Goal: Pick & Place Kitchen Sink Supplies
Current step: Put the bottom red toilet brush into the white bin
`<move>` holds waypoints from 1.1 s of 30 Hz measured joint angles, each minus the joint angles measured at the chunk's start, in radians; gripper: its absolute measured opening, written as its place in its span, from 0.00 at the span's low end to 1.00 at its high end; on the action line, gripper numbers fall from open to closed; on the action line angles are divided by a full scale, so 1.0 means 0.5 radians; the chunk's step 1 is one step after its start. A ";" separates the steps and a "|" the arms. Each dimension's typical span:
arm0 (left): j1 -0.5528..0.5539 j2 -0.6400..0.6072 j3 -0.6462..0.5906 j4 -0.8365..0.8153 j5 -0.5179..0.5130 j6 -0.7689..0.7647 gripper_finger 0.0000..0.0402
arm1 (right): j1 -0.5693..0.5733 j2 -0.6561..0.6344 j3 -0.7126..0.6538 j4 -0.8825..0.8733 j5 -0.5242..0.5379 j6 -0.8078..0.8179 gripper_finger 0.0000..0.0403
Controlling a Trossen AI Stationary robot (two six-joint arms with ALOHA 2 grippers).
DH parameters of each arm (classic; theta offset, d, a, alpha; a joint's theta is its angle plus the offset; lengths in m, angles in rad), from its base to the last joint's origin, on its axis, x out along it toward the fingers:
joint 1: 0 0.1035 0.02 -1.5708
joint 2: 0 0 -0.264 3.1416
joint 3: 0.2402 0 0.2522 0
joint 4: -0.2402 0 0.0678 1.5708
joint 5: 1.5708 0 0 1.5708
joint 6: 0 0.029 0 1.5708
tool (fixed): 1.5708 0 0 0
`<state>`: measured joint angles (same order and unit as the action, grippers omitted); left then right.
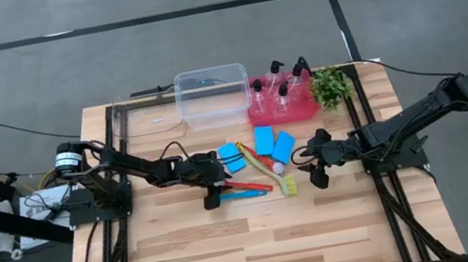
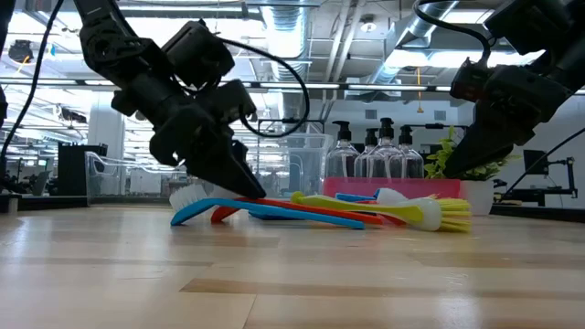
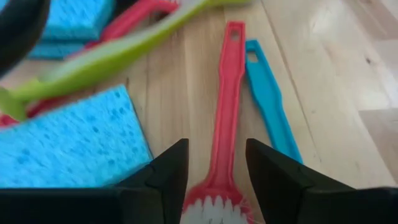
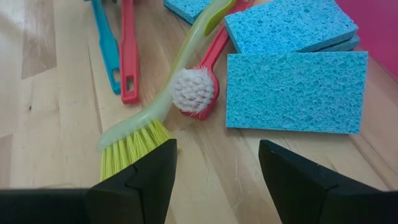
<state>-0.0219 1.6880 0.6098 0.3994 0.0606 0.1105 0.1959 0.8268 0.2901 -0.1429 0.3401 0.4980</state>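
Left gripper (image 1: 213, 194) is low at mid-table, just above the wood, fingers parted and straddling the head end of a red brush (image 3: 225, 106); the fingers stand either side of the white bristles and no grip on the brush shows. A blue brush (image 3: 268, 102) lies just beside this red brush, roughly parallel to it. One blue sponge (image 3: 71, 144) lies flat beside the left fingers. Right gripper (image 1: 318, 174) sits low near the yellow-green brush (image 4: 163, 99), fingers spread wide, nothing between them. The yellow-green bristles lie just ahead of one right finger; its handle crosses over a second red brush (image 4: 200, 81), whose round white bristle head points up. Two more blue sponges (image 4: 295, 92) lie near this gripper, one overlapping the edge of the other. In the high view all brushes and sponges cluster at table centre between the two grippers. Four clear pump bottles (image 1: 283, 94) stand upright in the red tray (image 1: 260, 114) at the far edge, between a clear tub (image 1: 212, 96) and a small green plant (image 1: 331, 85).
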 joint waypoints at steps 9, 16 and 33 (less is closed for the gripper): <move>0.001 0.151 0.011 0.055 0.003 -0.041 0.38 | 0.000 0.000 0.000 0.000 0.000 0.002 0.55; 0.001 0.105 0.005 0.015 0.002 -0.060 0.29 | 0.000 0.000 0.000 -0.002 0.001 0.048 0.55; 0.000 -0.052 -0.009 -0.055 -0.001 -0.078 0.11 | 0.000 0.000 0.000 -0.014 0.001 0.053 0.55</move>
<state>-0.0219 1.6621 0.6052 0.3719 0.0601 0.0715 0.1959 0.8267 0.2901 -0.1501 0.3405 0.5247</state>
